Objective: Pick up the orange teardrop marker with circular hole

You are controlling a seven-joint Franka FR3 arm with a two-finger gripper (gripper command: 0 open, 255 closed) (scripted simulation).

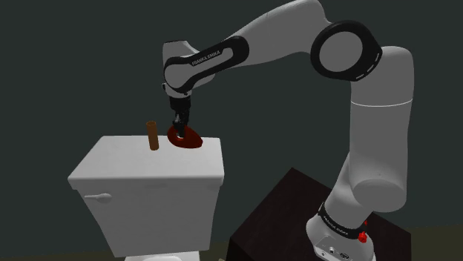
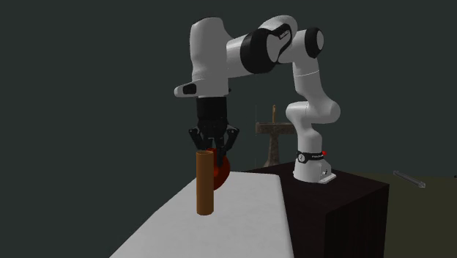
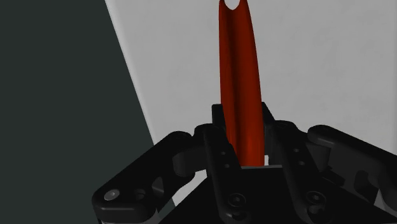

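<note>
The teardrop marker (image 1: 187, 138) is dark red-orange and stands on edge at the far side of the white toilet tank lid (image 1: 126, 167). My gripper (image 1: 180, 124) comes down from above and is shut on it. In the wrist view the marker (image 3: 240, 83) runs out thin between my fingers (image 3: 219, 149), which clasp its near end; its round hole shows at the far tip. From the second exterior view the marker (image 2: 223, 168) hangs under the gripper (image 2: 213, 145), partly behind a brown cylinder. I cannot tell whether it touches the lid.
A brown upright cylinder (image 1: 153, 136) stands on the lid close beside the marker, and is also seen as the brown cylinder (image 2: 205, 183). The lid's edge drops off to a dark wall behind. The dark box stand (image 1: 297, 215) sits at the shoulder view's lower right.
</note>
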